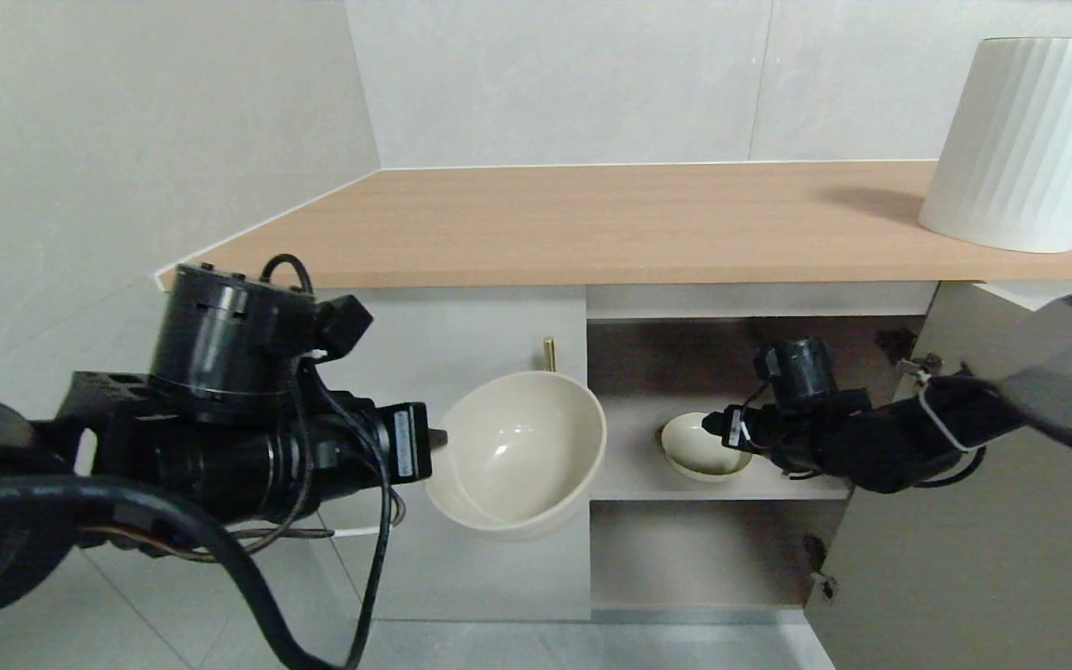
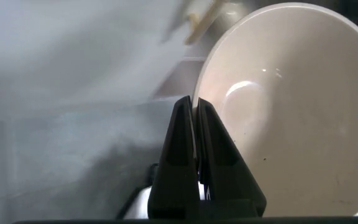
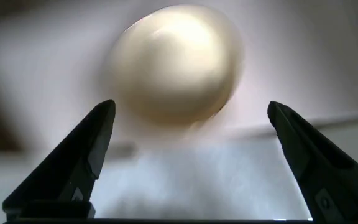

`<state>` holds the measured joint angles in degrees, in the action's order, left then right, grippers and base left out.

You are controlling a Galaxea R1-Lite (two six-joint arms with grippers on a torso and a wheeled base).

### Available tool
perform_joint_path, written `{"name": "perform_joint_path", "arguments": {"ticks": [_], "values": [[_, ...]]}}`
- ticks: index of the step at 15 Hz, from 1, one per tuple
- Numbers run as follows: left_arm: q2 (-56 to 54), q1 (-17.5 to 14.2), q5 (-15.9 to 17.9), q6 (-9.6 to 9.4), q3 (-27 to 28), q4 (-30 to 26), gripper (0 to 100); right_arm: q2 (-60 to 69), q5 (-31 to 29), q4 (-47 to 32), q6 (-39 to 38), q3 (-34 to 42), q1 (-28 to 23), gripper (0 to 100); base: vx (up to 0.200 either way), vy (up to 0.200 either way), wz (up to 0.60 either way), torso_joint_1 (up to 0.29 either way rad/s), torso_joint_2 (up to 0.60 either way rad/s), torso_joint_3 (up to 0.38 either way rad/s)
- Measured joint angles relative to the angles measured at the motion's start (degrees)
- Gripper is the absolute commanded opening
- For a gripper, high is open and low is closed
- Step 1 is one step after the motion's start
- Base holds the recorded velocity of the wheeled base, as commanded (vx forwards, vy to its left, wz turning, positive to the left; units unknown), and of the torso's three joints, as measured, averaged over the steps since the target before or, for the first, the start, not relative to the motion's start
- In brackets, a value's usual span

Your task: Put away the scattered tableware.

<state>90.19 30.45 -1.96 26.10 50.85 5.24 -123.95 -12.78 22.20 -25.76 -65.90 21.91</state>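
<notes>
Left gripper (image 2: 196, 109) clenched on the rim of the bowl (image 1: 517, 456), held tilted before the closed door (image 1: 471, 326). Right gripper (image 3: 190, 106) spread wide, small bowl (image 1: 699, 447) just ahead on the shelf (image 1: 629, 479). Risk: the thin rim pinch may slip, or the bowl may clip the door edge going in.

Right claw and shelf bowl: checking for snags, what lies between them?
Nothing; the right wrist view shows only bare shelf between the open right claw and the small bowl.
</notes>
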Motion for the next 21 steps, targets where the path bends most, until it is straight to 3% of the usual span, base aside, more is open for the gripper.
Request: {"name": "perform_joint_path", "arguments": {"ticks": [2,5,6,8,14,20,21], "values": [[2.5,2.8,-2.7,-2.21,-0.3,-0.2,0,9.5,4.3,-9.0,1.0,2.8,3.6,100,0.0,0.0,0.0,0.0,0.0,0.0],[7.8,6.0,-12.9,-6.23,-1.8,-0.2,0,22.4,12.0,-23.2,1.7,4.5,11.1,100,0.0,0.0,0.0,0.0,0.0,0.0],[9.4,7.1,-14.6,-6.84,-2.3,-0.1,0,25.1,13.6,-26.3,1.8,4.6,13.3,100,0.0,0.0,0.0,0.0,0.0,0.0],[11.5,9.0,-15.2,-7.06,-3.1,0.0,0,27.3,14.2,-28.2,2.3,4.7,16.1,100,0.0,0.0,0.0,0.0,0.0,0.0],[12.3,10.6,-15.3,-6.6,-3.3,1.5,0,21.4,12.6,-28.2,2.8,4.9,21.8,100,0.0,0.0,0.0,0.0,0.0,0.0],[10.4,12.4,-15.3,-6.6,-3.7,2.0,0,16.1,11.0,-27.8,2.1,3.5,22.8,100,0.0,0.0,0.0,0.0,0.0,0.0],[10.1,12.5,-15.3,-6.6,-3.8,2.0,0,15.8,11.0,-27.7,2.1,3.4,22.8,0,0.0,0.0,0.0,0.0,0.0,0.0]]}}
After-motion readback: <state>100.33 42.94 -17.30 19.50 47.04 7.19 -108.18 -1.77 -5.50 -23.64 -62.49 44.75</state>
